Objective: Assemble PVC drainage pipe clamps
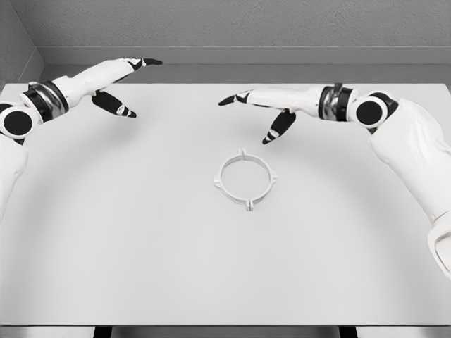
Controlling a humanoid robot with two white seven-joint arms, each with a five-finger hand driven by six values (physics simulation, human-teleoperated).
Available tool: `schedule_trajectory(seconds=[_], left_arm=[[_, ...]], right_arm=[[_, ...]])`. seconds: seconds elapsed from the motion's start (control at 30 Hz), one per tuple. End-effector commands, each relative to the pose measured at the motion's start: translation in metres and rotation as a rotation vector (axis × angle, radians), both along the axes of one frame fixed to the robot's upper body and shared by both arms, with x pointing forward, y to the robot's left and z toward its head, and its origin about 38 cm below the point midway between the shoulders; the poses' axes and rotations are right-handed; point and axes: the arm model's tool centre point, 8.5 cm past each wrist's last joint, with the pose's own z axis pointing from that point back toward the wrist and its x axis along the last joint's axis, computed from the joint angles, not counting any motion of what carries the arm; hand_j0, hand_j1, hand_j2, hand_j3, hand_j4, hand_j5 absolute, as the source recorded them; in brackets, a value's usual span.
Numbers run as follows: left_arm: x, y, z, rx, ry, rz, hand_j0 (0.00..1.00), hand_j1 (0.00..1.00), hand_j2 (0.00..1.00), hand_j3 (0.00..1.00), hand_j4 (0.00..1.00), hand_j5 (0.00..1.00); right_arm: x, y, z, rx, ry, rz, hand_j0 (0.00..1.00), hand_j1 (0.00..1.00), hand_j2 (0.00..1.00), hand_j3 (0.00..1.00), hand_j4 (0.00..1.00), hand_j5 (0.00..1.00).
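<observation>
Head view: white table [141, 246] fills frame. Pipe clamp ring [245, 179], white with four small tabs, lies flat near table centre, touched by nothing. Right hand [271, 105] hovers just beyond ring, fingers spread apart, holding nothing. Left hand [116, 84] hovers far left, well apart from ring, fingers spread, empty.

White table [127, 246], white ring-shaped pipe clamp [245, 179] with four small tabs lying flat near its middle, left hand [116, 81] raised at upper left with fingers extended, right hand [271, 105] above and behind the clamp, fingers spread, holding nothing
</observation>
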Motion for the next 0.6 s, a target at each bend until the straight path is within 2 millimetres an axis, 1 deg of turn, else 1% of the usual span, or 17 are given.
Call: schedule_trajectory(seconds=[0.0, 0.37, 0.47, 0.5, 0.57], left_arm=[[0.000, 0.000, 0.000, -0.012, 0.002, 0.002, 1.00, 1.00, 1.00, 1.00, 1.00, 1.00], [-0.002, 0.000, -0.002, -0.011, 0.003, -0.001, 1.00, 1.00, 1.00, 1.00, 1.00, 1.00], [-0.003, -0.003, -0.001, -0.010, -0.004, -0.008, 1.00, 1.00, 1.00, 1.00, 1.00, 1.00], [-0.003, -0.003, -0.001, -0.010, -0.004, -0.008, 1.00, 1.00, 1.00, 1.00, 1.00, 1.00], [-0.003, -0.002, -0.002, -0.010, -0.003, -0.006, 1.00, 1.00, 1.00, 1.00, 1.00, 1.00]], right_arm=[[0.000, 0.000, -0.002, 0.002, 0.009, -0.005, 1.00, 1.00, 1.00, 1.00, 1.00, 1.00], [-0.001, 0.005, -0.010, -0.026, 0.018, 0.004, 1.00, 1.00, 1.00, 1.00, 1.00, 1.00], [-0.002, 0.011, -0.013, -0.028, 0.025, 0.014, 1.00, 1.00, 1.00, 1.00, 1.00, 1.00], [-0.002, 0.010, -0.014, -0.029, 0.028, 0.010, 1.00, 1.00, 1.00, 1.00, 1.00, 1.00], [-0.002, 0.017, -0.015, -0.023, 0.031, 0.019, 1.00, 1.00, 1.00, 1.00, 1.00, 1.00]])
